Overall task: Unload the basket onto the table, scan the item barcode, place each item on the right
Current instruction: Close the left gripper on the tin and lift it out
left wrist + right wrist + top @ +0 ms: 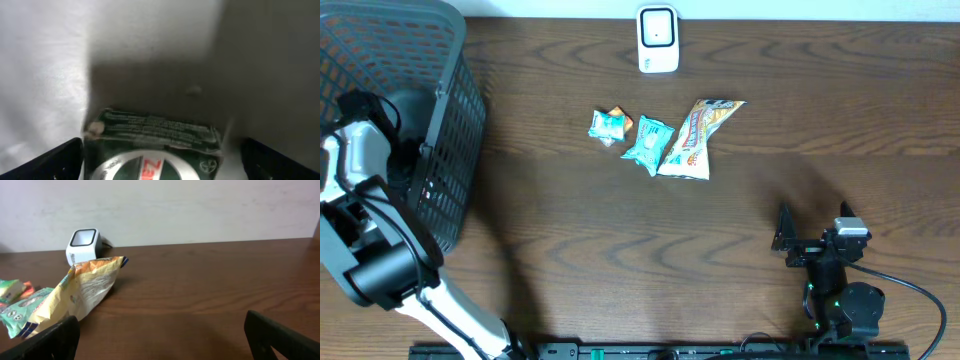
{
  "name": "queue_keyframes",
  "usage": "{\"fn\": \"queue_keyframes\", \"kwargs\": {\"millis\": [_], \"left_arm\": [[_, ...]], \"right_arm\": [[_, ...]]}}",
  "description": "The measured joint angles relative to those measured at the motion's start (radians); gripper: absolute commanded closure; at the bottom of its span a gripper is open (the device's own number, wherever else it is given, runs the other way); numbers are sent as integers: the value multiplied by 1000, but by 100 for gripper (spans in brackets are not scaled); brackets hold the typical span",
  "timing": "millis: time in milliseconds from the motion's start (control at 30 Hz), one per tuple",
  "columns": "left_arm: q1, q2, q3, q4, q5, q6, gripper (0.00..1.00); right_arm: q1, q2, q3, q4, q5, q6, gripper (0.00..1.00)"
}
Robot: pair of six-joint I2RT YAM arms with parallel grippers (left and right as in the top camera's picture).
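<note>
**Both pincers spread; green box under the left one, scanner at the far edge**

Overhead view. The white scanner (658,40) stands at the top centre of the frame, on the dark wooden table (620,250). Just below it lie three packets in a loose row: a small teal-and-orange packet (609,125) on the left, a teal packet (648,143) beside it, and a long yellow-orange bag (695,138) touching the teal one on its right. None of them touches the scanner.

A dark mesh basket (450,130) fills the upper left corner. The left arm (360,150) reaches in over its rim from the left edge of the frame. Its fingers are hidden from above.

Left wrist view. The left gripper (161,160) is spread wide, one dark fingertip in each lower corner. A green box (152,132) with a silver and red label lies between them at the bottom centre. The right-hand fingertip stands clear of the box. The other is just beside it, and I cannot tell whether it touches. The fingers are not pinching the box. The surface around the box is blurred and grey.

Right arm (835,270): lower right of the overhead frame, well apart from the packets. In the right wrist view the right gripper (160,340) is also spread wide, with only bare table between the fingertips. The bag and scanner sit in the left half of that view.
</note>
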Motion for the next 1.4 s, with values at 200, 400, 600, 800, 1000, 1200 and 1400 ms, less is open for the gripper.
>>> {"fn": "queue_keyframes", "kwargs": {"millis": [200,400,600,800,1000,1200,1400], "left_arm": [[1,10,0,12,8,0,16],[1,12,0,13,3,-7,39],[1,10,1,4,2,-8,38],[1,-10,2,-40,-1,-8,38],[1,-177,3,-42,21,-8,38],[1,-449,17,13,96,-33,38],[-3,-682,24,53,203,-120,38]], "right_arm": [[0,0,0,0,0,0,1],[0,0,0,0,0,0,1],[0,0,0,0,0,0,1],[0,0,0,0,0,0,1],[0,0,0,0,0,0,1],[0,0,0,0,0,0,1],[0,0,0,0,0,0,1]]}}
